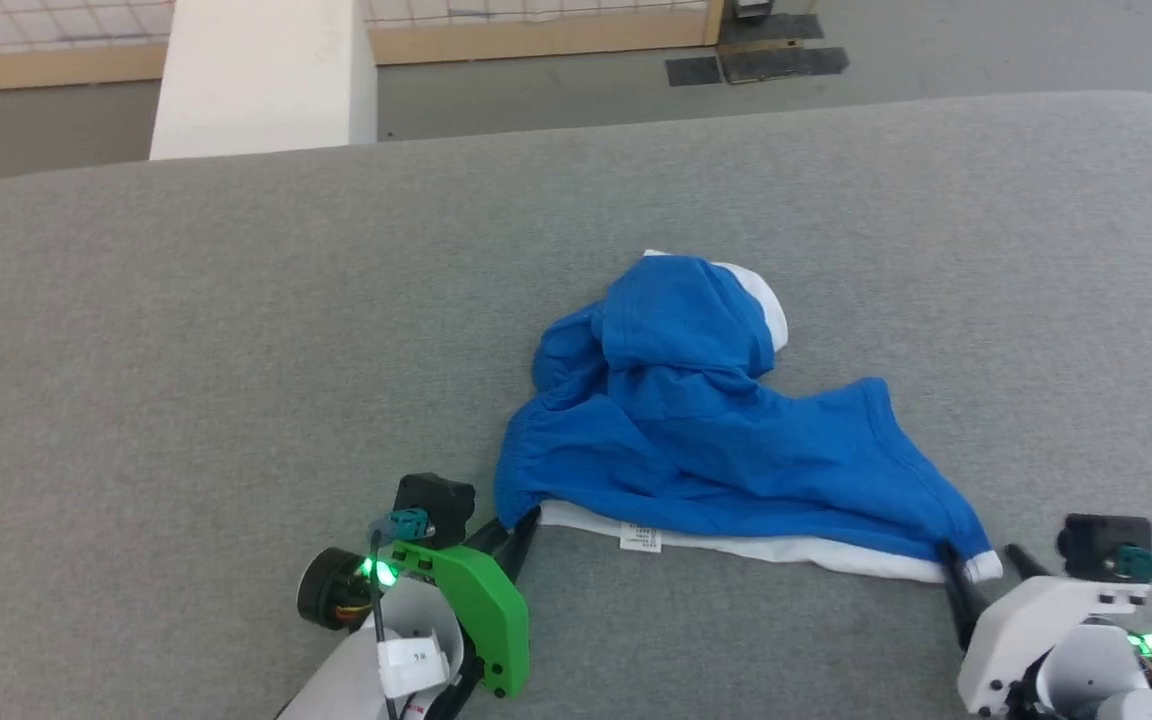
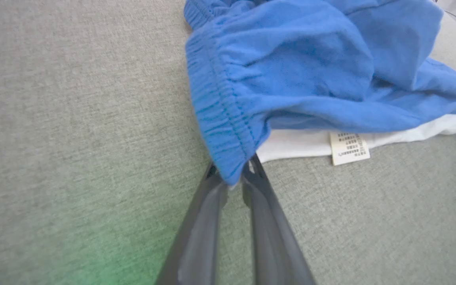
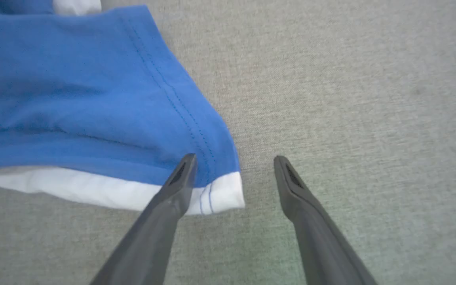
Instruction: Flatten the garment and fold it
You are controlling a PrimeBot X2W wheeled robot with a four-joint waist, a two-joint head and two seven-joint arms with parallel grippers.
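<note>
- While the garment (image 1: 696, 430) lies crumpled mid-way across the grey counter (image 1: 186, 350), my left claw (image 2: 234, 176) is clamped on its blue gathered corner.
- My right claw (image 3: 234, 158) is spread apart at the other near corner: one finger over the white-edged cloth, the other over bare counter.
- A white band runs along the near edge between my claws.
- A small tag (image 2: 348, 147) lies on that band, nearer my left claw.
- The far end is bunched up, with some white showing.
</note>
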